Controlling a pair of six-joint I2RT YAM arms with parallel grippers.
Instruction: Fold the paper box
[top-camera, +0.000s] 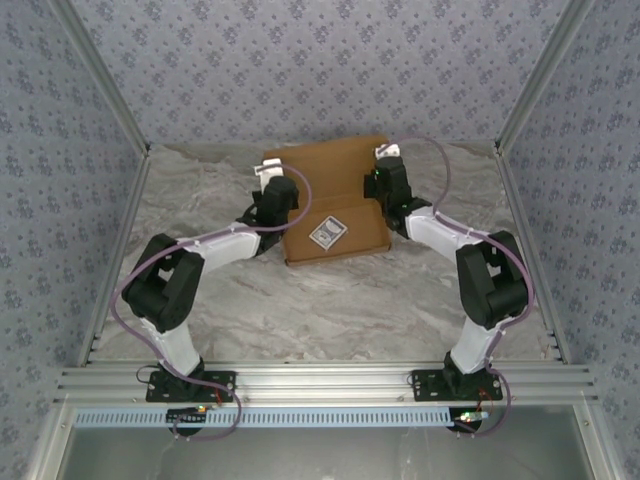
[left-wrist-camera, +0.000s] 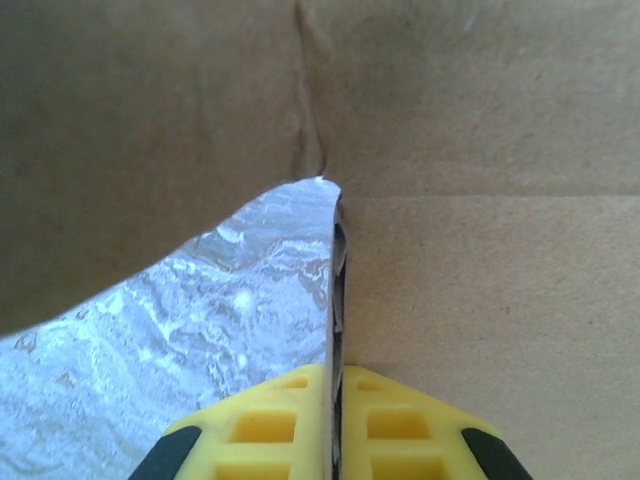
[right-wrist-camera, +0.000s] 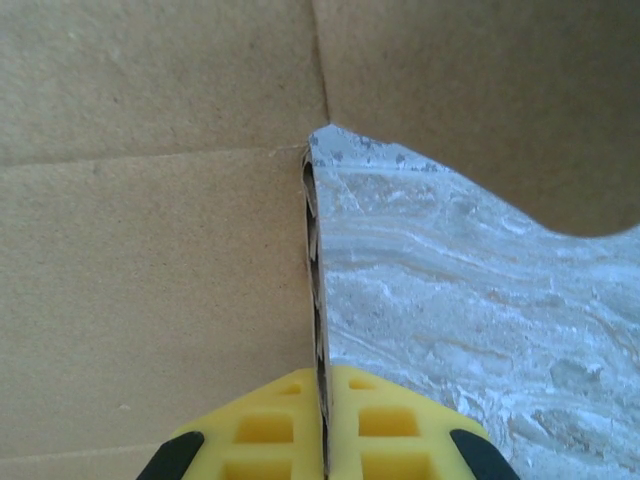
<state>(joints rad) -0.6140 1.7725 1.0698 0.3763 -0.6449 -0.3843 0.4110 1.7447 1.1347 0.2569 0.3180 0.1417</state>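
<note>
Two grippers flanked the paper box (top-camera: 335, 195) on the table (top-camera: 330, 300) in the top view: the left gripper (top-camera: 268, 178) at its left wall, the right gripper (top-camera: 385, 160) at its right. In the left wrist view, yellow fingers (left-wrist-camera: 270, 425) were clamped on that wall's edge, probably to stand it upright. In the right wrist view, the fingers (right-wrist-camera: 380, 420) pinched the opposite wall likewise.

One paper box (top-camera: 335, 190), one small card (top-camera: 327, 232) (dark-and-white, on the box), two claws: left claw (left-wrist-camera: 335, 400), right claw (right-wrist-camera: 325, 400).

Blk/wht arms (top-camera: 220, 243) w/ purple cables (top-camera: 446, 178), yellow blk-sided fingers (left-wrist-camera: 265, 425)
</note>
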